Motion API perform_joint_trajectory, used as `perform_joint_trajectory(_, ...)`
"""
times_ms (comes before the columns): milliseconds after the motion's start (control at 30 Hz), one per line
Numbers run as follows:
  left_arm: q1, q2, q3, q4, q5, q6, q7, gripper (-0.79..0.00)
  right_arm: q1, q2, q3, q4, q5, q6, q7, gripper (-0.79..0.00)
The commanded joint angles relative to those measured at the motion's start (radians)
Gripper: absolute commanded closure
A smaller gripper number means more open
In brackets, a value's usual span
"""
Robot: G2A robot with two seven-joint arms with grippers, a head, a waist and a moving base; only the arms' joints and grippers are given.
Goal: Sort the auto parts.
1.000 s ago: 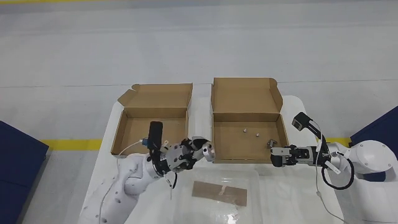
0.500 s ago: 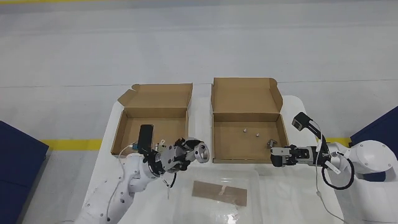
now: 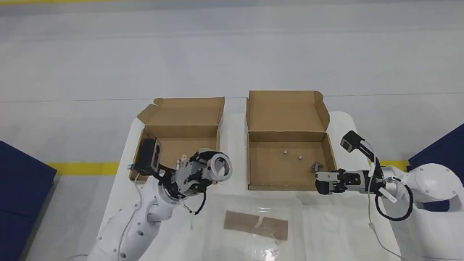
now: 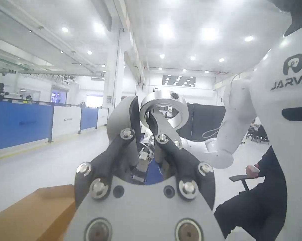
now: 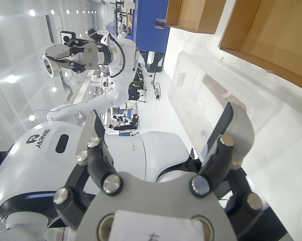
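A shiny metal ring [image 3: 220,165] hangs over the front right corner of the left cardboard box [image 3: 156,148]. My left gripper [image 3: 211,169] is shut on the ring [image 4: 163,111], one finger inside it and one outside. The right wrist view shows that gripper [image 5: 50,60] and the ring [image 5: 49,68] raised in the air, farther off. Beside the front right corner of the right cardboard box [image 3: 272,167] my right gripper [image 3: 321,182] stands open [image 5: 161,124] with nothing between its fingers. A few small parts [image 3: 300,155] lie in the right box.
A clear plastic bin [image 3: 308,214] stands at the table's front, with a brown card piece [image 3: 255,225] in it. Both boxes have their lids folded up at the back. Blue cabinets flank the table on both sides.
My left arm has carried the ring leftward, from the right box's front left corner to over the left box's front right corner. The right arm has kept still.
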Motion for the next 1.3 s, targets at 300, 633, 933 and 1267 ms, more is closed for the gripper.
perform_joint_trajectory(300, 0.000, -0.003, -0.006, -0.013, -0.009, 0.008, -0.003, 0.000, 0.000, 0.000, 0.000, 0.000, 0.000, 0.000, 0.000, -0.785)
perform_joint_trajectory(633, 0.017, -0.019, -0.044, -0.108, -0.179, 0.000, -0.001, 0.000, 0.000, 0.000, 0.000, 0.000, 0.000, 0.000, 0.000, -0.785)
perform_joint_trajectory(933, 0.012, -0.044, -0.059, -0.121, -0.281, 0.000, -0.001, 0.000, 0.000, 0.000, 0.000, 0.000, 0.000, 0.000, 0.000, -0.785)
perform_joint_trajectory(1267, 0.021, -0.051, -0.073, -0.139, -0.291, 0.011, -0.020, 0.000, 0.000, 0.000, 0.000, 0.000, 0.000, 0.000, 0.000, -0.785)
